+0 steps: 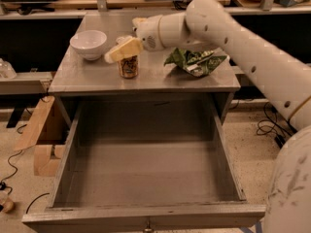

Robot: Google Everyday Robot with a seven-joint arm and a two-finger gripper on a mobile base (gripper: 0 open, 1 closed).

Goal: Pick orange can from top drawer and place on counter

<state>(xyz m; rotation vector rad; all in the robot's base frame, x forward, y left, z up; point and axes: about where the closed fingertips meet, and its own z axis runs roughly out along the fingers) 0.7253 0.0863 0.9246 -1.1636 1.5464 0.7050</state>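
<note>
Standing upright on the flat grey matte counter [92, 80] in the single camera view is the small orange-tan metal can [128, 67] with dark markings. It sits near the counter's front edge, a little left of centre, outside the drawer. At about 10 o'clock from the can, near it but not touching, rests a round white bowl [89, 43]. At 3 o'clock from the can lies a crumpled green foil packet [194, 61], well apart from it.

The white arm reaches in from 3 o'clock, and its two-finger gripper [122, 45] hangs just above the can at roughly 12 o'clock. One pale yellow finger [124, 49] slants down over the can's top and the other sits farther back, so the jaws look spread and hold nothing. Whether that finger grazes the can's rim is unclear.

Below, at 6 o'clock from the counter, the wide, shallow grey box-shaped top drawer [146, 171] is pulled fully out — bare floor, tall side walls, small knob at the front. A light wooden desk [73, 0] with cables runs along the back at 12 o'clock.
</note>
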